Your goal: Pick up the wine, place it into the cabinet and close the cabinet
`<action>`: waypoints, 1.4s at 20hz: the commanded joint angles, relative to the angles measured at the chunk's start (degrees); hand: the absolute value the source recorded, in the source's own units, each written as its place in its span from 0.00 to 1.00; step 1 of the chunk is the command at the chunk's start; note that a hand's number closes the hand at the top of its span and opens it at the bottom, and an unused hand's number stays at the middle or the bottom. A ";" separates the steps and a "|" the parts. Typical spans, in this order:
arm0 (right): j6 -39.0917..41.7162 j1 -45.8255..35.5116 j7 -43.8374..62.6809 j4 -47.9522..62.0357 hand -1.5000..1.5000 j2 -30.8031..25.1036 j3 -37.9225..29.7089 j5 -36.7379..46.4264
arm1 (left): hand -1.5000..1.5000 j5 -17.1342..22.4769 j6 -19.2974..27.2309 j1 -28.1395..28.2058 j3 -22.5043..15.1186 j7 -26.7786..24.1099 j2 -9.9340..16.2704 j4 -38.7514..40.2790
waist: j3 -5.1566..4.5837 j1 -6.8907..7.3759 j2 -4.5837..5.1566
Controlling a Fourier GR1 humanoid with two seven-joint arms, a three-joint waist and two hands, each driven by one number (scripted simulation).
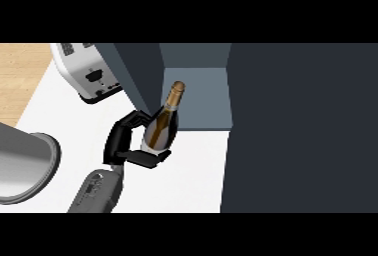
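My left hand (127,145) is curled around the lower body of the wine bottle (162,122), thumb below on the near side and fingers (136,118) wrapping up over the far side, so I am grasping it and it rides off the counter with me. My right hand shows nowhere in this view.

The bottle leans out from my palm, neck pointing up and away from me and a little to my right, its gold-foiled top already over the open cabinet (193,97) compartment. That grey recess lies just ahead of my fingertips. The cabinet's dark side wall stands right beside my knuckles on the left, and the large dark door panel (299,130) hangs to my right, swung out toward me.

To do this step well, I judge I should carry the bottle straight forward through the gap between wall and door, keeping my knuckles off the left wall since they look very close to it. I would bring the bottle more upright before setting it down, so its base lands flat on the shelf floor instead of on an edge. I should open my fingers only once it stands by itself, then draw back along the same line.

Farther to my left sit a toaster (87,72) and, nearer me, a steel pot (26,165); neither is in my path.
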 commanded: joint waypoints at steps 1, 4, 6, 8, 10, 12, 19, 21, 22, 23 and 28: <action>1.00 3.09 0.70 -5.55 0.00 -0.24 -1.23 -5.83 | 1.00 -1.08 4.14 -5.17 -3.04 5.65 -0.82 -0.87 | 0.00 -0.51 0.02; -0.53 3.08 3.43 -7.69 0.00 0.78 1.83 -4.13 | 1.00 -4.85 8.50 -5.94 -7.10 7.03 -0.78 1.20 | -0.04 -0.93 0.06; 0.02 0.80 1.32 -4.77 0.00 0.64 -0.16 -4.54 | 1.00 -6.36 9.60 -6.97 -7.69 8.99 -0.75 0.38 | -0.01 -0.71 0.09; 1.54 1.32 1.88 -5.33 0.00 -1.59 -5.33 -9.48 | 1.00 -5.76 11.47 -6.06 -10.20 12.46 -0.74 -2.89 | 0.04 -0.86 0.01; 1.38 0.58 0.56 -3.05 0.00 0.17 -1.13 -5.09 | 1.00 -3.57 14.85 -8.39 -12.37 12.32 -0.73 -0.65 | -0.03 -1.46 0.16; 2.00 1.08 -2.12 -1.11 0.00 0.92 -0.68 -4.29 | 1.00 -2.01 14.55 -10.28 -11.65 11.65 -0.71 1.49 | -0.04 -2.41 0.29; 2.61 0.40 -0.85 -2.26 0.00 0.31 -0.80 -5.26 | 1.00 -0.56 19.64 -11.87 -14.59 16.04 -0.65 0.95 | -0.04 -3.25 0.42; 2.01 0.42 -0.35 -2.65 0.00 0.99 0.64 -4.03 | 1.00 -0.41 21.37 -12.61 -15.22 18.46 -0.64 1.57 | -0.08 -3.76 0.53; 2.46 1.32 -1.23 -1.91 0.00 0.87 0.56 -3.53 | 1.00 -1.53 21.29 -12.33 -14.80 17.89 -0.63 2.08 | -0.05 -3.19 0.43; 2.25 0.73 -1.06 -1.89 0.00 1.10 1.02 -3.29 | 1.00 -2.31 23.98 -13.17 -17.21 21.10 -0.63 -0.48 | 0.00 -3.84 0.34; 3.95 1.36 -2.24 -1.76 0.00 0.65 1.44 -4.44 | 1.00 -6.70 25.93 -12.93 -16.81 21.40 -0.32 4.69 | 0.02 -5.66 0.76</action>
